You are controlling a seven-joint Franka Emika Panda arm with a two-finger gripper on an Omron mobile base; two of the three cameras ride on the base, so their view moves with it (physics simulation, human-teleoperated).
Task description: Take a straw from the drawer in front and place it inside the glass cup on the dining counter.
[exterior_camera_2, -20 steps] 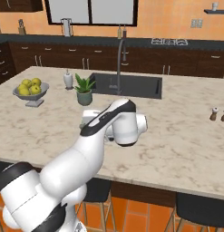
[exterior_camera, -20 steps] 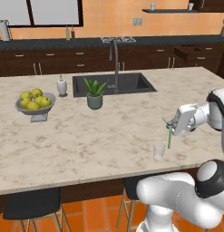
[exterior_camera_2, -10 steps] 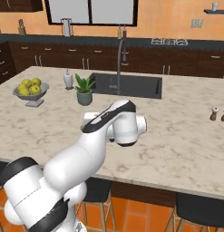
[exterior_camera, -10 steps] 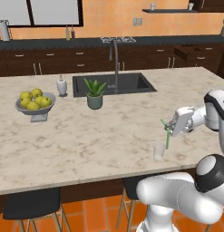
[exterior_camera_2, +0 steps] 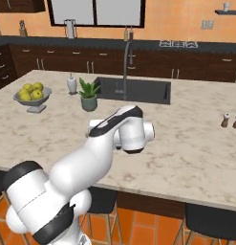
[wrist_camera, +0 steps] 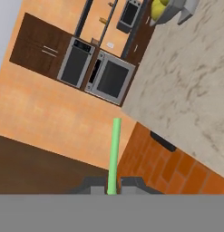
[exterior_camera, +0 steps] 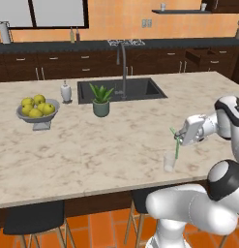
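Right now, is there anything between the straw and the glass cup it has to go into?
Nothing visible. The fingers are shut on the straw, which hangs just beside the glass cup near the dining counter front edge. The potted plant stands far off.

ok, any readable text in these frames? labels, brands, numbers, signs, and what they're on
None: no legible text on anything in these views.
soap bottle: plain white, no label.
salt and pepper shakers: no markings that can be made out.
ovens in the hand view: panels blank, too blurred for any print.
bottles on the back counter: too small to tell.
straw and glass cup: no print.
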